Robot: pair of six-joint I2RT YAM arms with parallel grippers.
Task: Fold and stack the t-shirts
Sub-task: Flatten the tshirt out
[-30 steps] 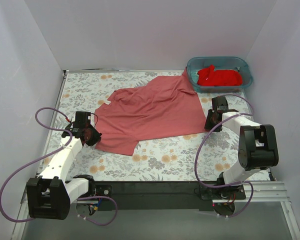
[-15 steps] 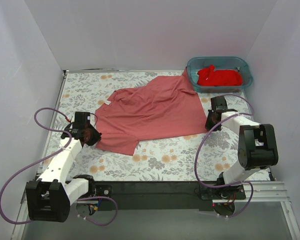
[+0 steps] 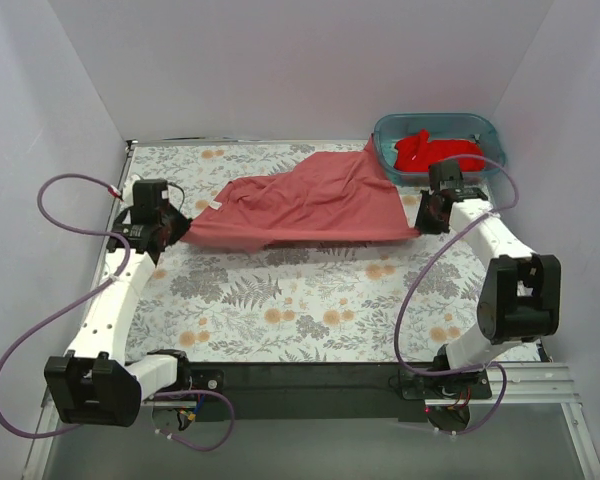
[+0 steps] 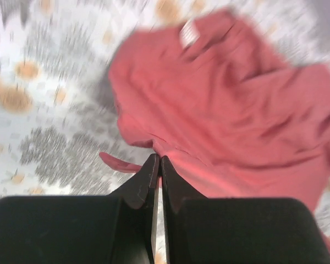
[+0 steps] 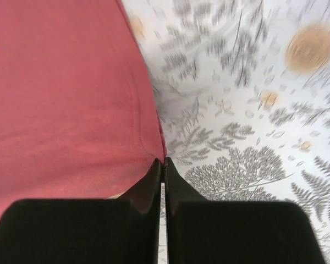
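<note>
The left arm (image 3: 115, 300) goes out to the left from its base and bends sharply forward at the elbow, its wrist turned inward so that the left gripper (image 3: 180, 230) points toward the right arm. The right arm (image 3: 485, 235) bends sharply at the elbow and leans forward, with the right gripper (image 3: 420, 215) pointing toward the left. Both pairs of jaws are pressed together, each pinching an edge of the salmon-red t-shirt (image 3: 310, 205).

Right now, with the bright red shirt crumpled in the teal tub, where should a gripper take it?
On the bright red shirt, I would pinch the raised bunch at its left end, coming straight down: the walls of the teal tub block any sideways approach.
</note>
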